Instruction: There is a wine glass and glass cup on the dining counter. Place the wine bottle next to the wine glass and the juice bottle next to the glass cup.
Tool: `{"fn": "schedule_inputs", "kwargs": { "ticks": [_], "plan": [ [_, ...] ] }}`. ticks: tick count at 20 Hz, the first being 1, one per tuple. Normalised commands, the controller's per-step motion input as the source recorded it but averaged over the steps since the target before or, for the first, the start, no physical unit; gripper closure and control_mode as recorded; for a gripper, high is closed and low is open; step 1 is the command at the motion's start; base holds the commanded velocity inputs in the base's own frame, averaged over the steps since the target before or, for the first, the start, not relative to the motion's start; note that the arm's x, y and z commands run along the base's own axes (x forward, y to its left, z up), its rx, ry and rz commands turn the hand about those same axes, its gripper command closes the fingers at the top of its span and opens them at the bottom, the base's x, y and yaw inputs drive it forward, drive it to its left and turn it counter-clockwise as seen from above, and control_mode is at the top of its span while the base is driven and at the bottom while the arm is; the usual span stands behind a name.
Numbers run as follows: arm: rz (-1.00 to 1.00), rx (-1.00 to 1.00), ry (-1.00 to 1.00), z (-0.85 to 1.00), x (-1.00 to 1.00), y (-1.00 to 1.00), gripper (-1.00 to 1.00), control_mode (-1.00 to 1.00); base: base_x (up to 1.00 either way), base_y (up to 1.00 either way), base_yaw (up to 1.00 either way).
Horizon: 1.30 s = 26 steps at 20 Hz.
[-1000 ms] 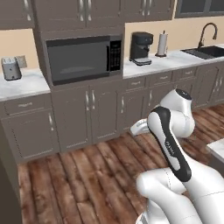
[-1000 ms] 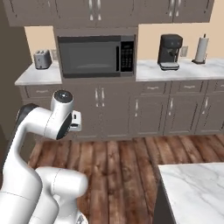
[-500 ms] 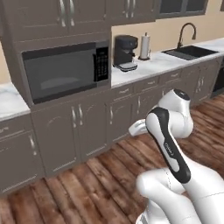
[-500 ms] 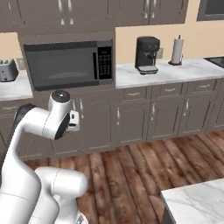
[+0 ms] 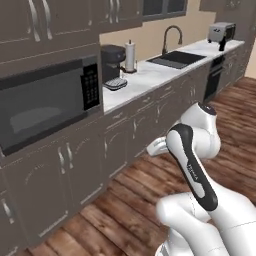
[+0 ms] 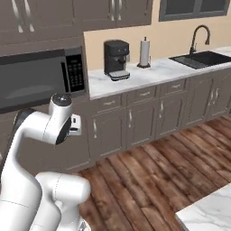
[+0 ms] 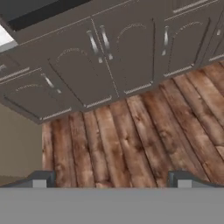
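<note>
the claw (image 7: pixel 112 179) is spread wide with nothing between its tips, pointed down at the wood floor (image 7: pixel 144 131) before the lower cabinets (image 7: pixel 109 61). a corner of the dining desk (image 6: pixel 208 215) is seen at the lower right of the right base view, bare there; a dark bottle is seen on the far counter at the top right of the left base view, but no glass can be located from these pictures. the arm is folded close to the base. trouble would likely come from driving blind: the folded elbow could be swung into the cabinets or the microwave (image 5: pixel 45 107), or the marble corner could be clipped by the base if it is turned too tightly.
</note>
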Motion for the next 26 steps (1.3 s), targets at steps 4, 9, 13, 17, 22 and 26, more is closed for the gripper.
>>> {"fn": "schedule_inputs", "kwargs": {
  "ticks": [4,9,13,17,22,26],
  "plan": [
    [0.0,0.0,0.0,0.0,0.0,0.0,-1.0,1.0,0.62,0.32,-0.45],
    [0.0,0.0,0.0,0.0,0.0,0.0,-1.0,1.0,0.59,0.31,-0.5],
    [0.0,0.0,0.0,0.0,0.0,0.0,-1.0,1.0,0.56,0.3,-0.56],
    [0.0,0.0,0.0,0.0,0.0,0.0,-1.0,1.0,0.56,0.29,-0.56],
    [0.0,0.0,0.0,0.0,0.0,0.0,-1.0,1.0,0.57,0.29,-0.52],
    [0.0,0.0,0.0,0.0,0.0,0.0,-1.0,1.0,0.63,0.31,-0.44]
  ]
}}
